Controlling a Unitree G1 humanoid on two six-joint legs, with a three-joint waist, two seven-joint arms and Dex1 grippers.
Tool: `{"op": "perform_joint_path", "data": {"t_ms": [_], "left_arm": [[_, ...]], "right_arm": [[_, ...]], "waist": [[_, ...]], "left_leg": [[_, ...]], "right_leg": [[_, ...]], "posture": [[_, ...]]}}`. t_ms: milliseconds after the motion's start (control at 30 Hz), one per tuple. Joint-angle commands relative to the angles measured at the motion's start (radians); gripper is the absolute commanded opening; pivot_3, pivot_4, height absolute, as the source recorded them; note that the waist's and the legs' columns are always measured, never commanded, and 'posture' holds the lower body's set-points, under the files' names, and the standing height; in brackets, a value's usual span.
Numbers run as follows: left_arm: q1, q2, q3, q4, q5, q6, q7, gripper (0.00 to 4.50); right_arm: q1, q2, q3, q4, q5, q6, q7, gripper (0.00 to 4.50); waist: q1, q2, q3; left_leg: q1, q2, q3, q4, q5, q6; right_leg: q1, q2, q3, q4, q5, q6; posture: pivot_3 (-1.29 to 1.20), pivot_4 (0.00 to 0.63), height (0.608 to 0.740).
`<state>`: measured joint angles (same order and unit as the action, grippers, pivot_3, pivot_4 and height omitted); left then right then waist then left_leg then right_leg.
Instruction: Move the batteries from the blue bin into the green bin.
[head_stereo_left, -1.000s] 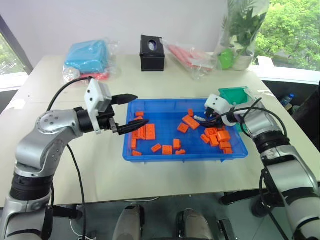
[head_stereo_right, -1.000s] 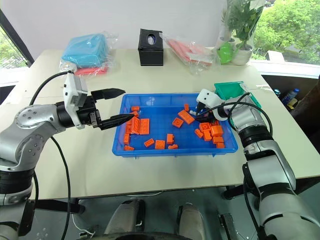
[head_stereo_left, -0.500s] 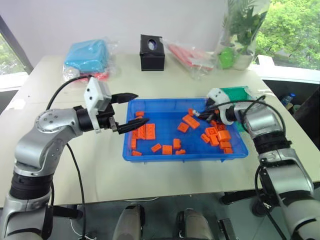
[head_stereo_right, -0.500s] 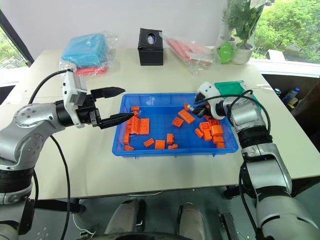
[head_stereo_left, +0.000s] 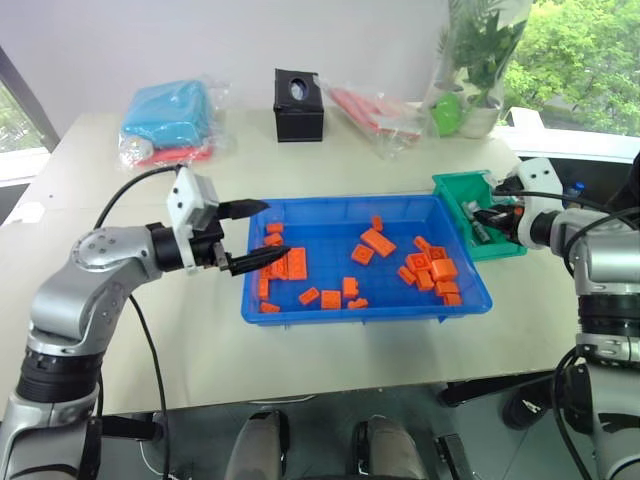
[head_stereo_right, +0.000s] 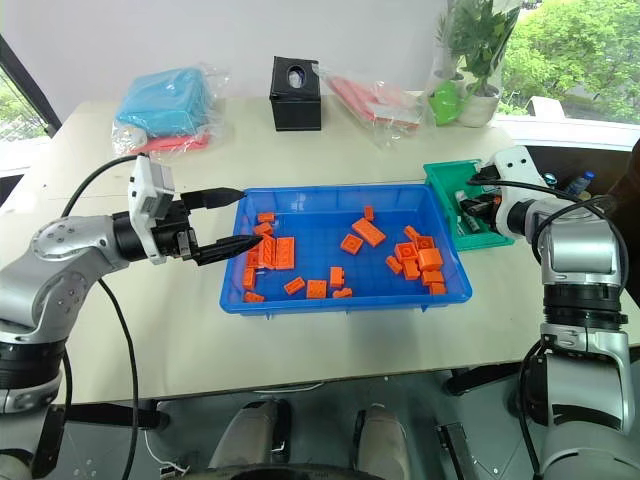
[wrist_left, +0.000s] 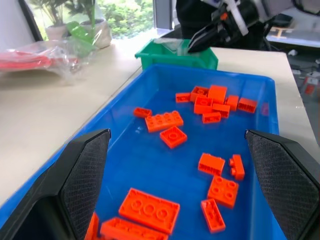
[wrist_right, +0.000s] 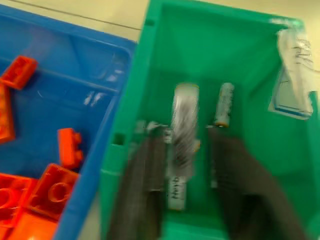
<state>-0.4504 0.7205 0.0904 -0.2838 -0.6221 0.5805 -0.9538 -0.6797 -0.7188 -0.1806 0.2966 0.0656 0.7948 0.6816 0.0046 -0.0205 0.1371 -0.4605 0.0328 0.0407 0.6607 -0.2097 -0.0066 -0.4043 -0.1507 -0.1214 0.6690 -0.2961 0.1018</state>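
Note:
The blue bin (head_stereo_left: 340, 308) sits mid-table and holds several orange blocks (head_stereo_left: 432, 270). Against its far right corner stands the small green bin (head_stereo_left: 455, 190). My right gripper (head_stereo_left: 488, 218) hangs over the green bin, fingers apart. In the right wrist view at least three batteries show at the green bin (wrist_right: 260, 65): one blurred battery (wrist_right: 183, 120) between my open fingers (wrist_right: 147, 175), another battery (wrist_right: 223, 104) beside it and one more below it. My left gripper (head_stereo_left: 262, 232) is open at the blue bin's left rim, holding nothing; its wrist view looks along the blue bin (wrist_left: 125, 165) towards the green bin (wrist_left: 175, 54).
Along the table's back stand a black tissue box (head_stereo_left: 298, 104), a light blue bundle in plastic (head_stereo_left: 168, 112), a red packet in clear wrap (head_stereo_left: 378, 112) and a potted plant (head_stereo_left: 478, 100). Bare table lies in front of the blue bin.
My right gripper left the blue bin, swung right and up to the green bin, and opened over it. The left gripper stayed put. The camera view shifted slightly.

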Motion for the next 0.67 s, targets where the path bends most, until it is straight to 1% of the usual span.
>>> {"op": "perform_joint_path", "data": {"t_ms": [33,100,200,300,400,500,567,667], "left_arm": [[-0.015,0.004,0.006,0.003,-0.003,-0.014,-0.016,4.5],[-0.01,0.012,0.016,0.006,-0.007,-0.012,-0.024,4.5],[0.002,0.041,0.057,0.003,-0.034,0.019,-0.031,4.5],[0.012,0.086,0.112,0.009,-0.079,0.058,-0.054,4.5],[0.025,0.132,0.151,0.013,-0.107,0.085,-0.079,4.5],[0.046,0.184,0.196,0.013,-0.115,0.099,-0.093,4.5],[0.057,0.201,0.214,0.014,-0.119,0.104,-0.089,4.5],[0.069,0.208,0.228,0.012,-0.114,0.098,-0.081,4.5]], "right_arm": [[-0.003,-0.048,-0.007,-0.009,0.01,-0.114,0.019,2.99],[0.042,-0.086,-0.031,-0.088,0.058,-0.132,0.092,2.99],[0.19,-0.2,-0.108,-0.281,0.191,-0.161,0.308,2.99],[0.335,-0.288,-0.195,-0.414,0.299,-0.146,0.449,2.99],[0.438,-0.323,-0.272,-0.49,0.38,-0.105,0.506,2.99],[0.563,-0.32,-0.336,-0.532,0.408,-0.117,0.537,2.99],[0.587,-0.31,-0.343,-0.533,0.411,-0.129,0.515,2.99],[0.564,-0.282,-0.336,-0.519,0.429,-0.122,0.455,2.99]], "waist": [[0.001,0.001,0.0],[0.007,0.001,0.001],[0.016,0.002,0.001],[0.015,0.001,0.001],[0.009,0.0,0.0],[0.009,0.0,0.0],[0.009,0.0,0.0],[0.009,0.001,0.0]], "left_leg": [[0.0,0.0,0.0,0.0,0.0,0.0],[0.0,0.0,0.001,0.0,0.0,0.0],[0.0,0.0,-0.001,0.001,-0.001,0.001],[0.001,0.001,-0.001,0.001,-0.002,0.001],[0.003,0.002,-0.001,0.001,-0.003,-0.001],[0.005,0.004,-0.001,0.001,-0.004,-0.002],[0.006,0.004,-0.001,0.001,-0.005,-0.002],[0.006,0.004,-0.001,0.001,-0.005,-0.002]], "right_leg": [[0.0,0.0,0.0,0.0,0.0,0.0],[-0.001,0.0,0.0,0.0,0.0,0.0],[-0.001,-0.001,0.0,-0.002,0.0,0.0],[0.0,-0.001,0.0,-0.004,0.0,0.0],[0.002,-0.001,0.0,-0.004,-0.001,-0.001],[0.003,-0.002,-0.001,-0.005,-0.001,-0.001],[0.003,-0.002,0.0,-0.005,-0.001,-0.001],[0.003,-0.004,-0.001,-0.005,-0.001,-0.001]], "posture": [[0.0,0.15,0.644],[0.0,0.15,0.644],[0.0,0.15,0.644],[0.0,0.15,0.644],[0.0,0.15,0.644],[0.0,0.15,0.644],[0.0,0.15,0.644],[0.0,0.15,0.644]]}}
